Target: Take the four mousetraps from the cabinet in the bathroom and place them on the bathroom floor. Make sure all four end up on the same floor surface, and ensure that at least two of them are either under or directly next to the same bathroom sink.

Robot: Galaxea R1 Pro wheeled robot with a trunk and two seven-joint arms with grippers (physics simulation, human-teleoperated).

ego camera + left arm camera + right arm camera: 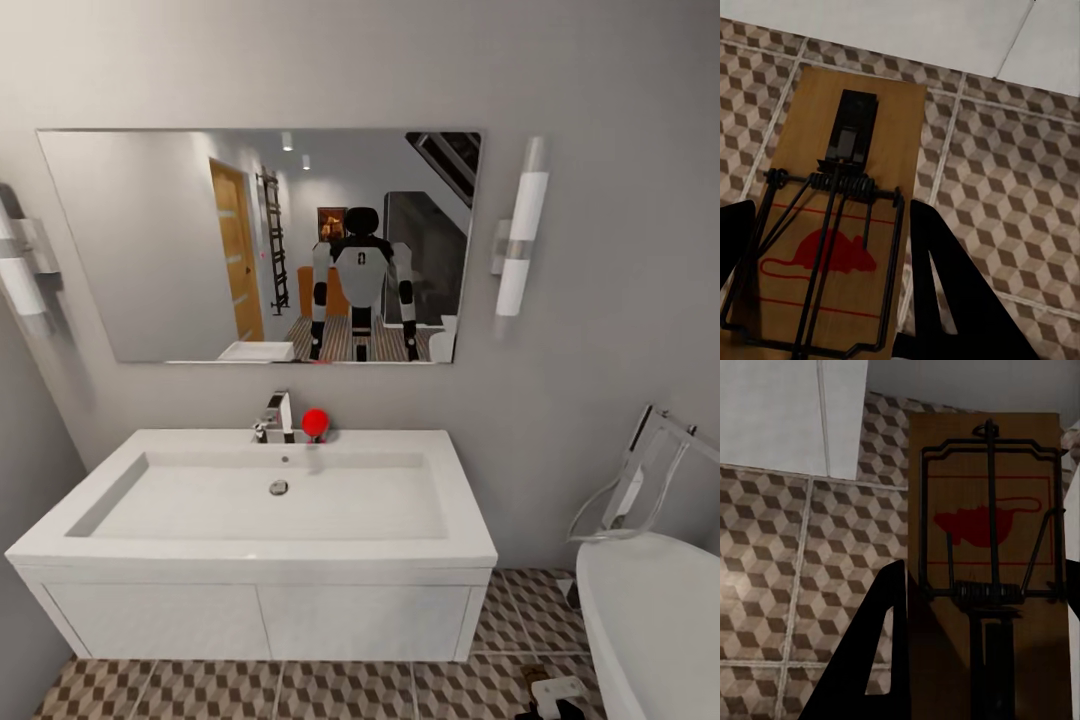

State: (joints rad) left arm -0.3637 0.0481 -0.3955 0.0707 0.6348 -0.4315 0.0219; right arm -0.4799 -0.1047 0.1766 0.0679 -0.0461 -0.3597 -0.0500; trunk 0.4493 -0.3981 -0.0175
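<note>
Facing a white wall-hung sink [250, 545] and its mirror [260, 245], the robot holds a mousetrap in each arm above the bathroom floor [330, 690].

In the left wrist view, the left gripper [832, 300] has its two black fingers [952, 300] set either side of a tan mousetrap [847, 150], closed against the board's long edges. The board's long axis runs straight out along the fingers, with the black catch plate at the far end and the red mouse print and wire bar nearest the camera. Beyond the far short edge lies patterned tile, then a white panel [907, 30].

In the right wrist view, the right gripper [982, 660] grips a second mousetrap [982, 495] the same way, one finger [874, 660] pressed to its long edge, the other barely visible at the frame's margin. This board also points lengthwise away from the fingers, but with the wire loop and red print at the far end and the coil spring close in. Cube-patterned tile lies open beside it; white panelling [795, 412] rises beyond.

A white bathtub [650, 620] stands at the right of the head view, with a strip of bare tile between it and the sink.
</note>
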